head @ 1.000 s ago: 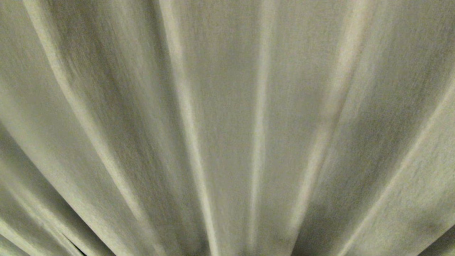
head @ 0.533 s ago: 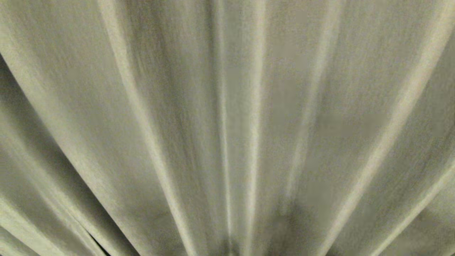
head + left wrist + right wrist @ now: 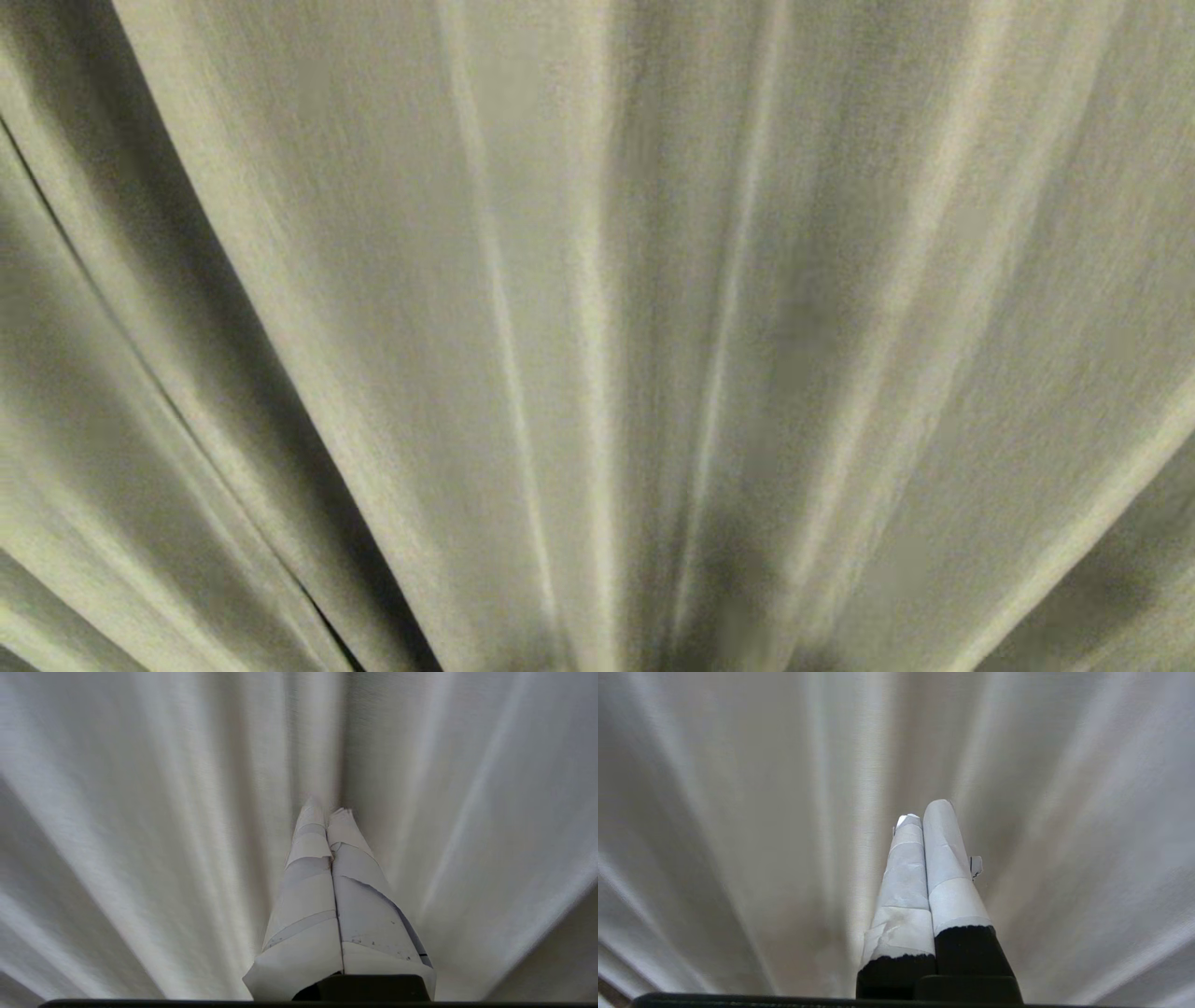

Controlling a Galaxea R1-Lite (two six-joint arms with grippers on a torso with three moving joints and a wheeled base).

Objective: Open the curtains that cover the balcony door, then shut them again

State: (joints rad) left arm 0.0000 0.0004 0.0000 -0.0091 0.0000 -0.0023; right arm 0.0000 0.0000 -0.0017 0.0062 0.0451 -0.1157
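Cream-white pleated curtains [image 3: 597, 308] fill the whole head view, hanging in long vertical folds very close in front of me. A thin dark slit [image 3: 327, 616] between two panels shows low on the left. The balcony door is hidden behind the fabric. My left gripper [image 3: 327, 811], its fingers wrapped in white tape, is shut with nothing between them and points at the curtains [image 3: 140, 835] just ahead. My right gripper [image 3: 927, 809], also taped white over black, is shut and empty, facing the curtains [image 3: 1064, 812]. Neither gripper shows in the head view.
The whole head view has slid across the curtain folds: the pleats and the dark slit at the lower left have shifted to the right in the picture, so the camera has moved sideways.
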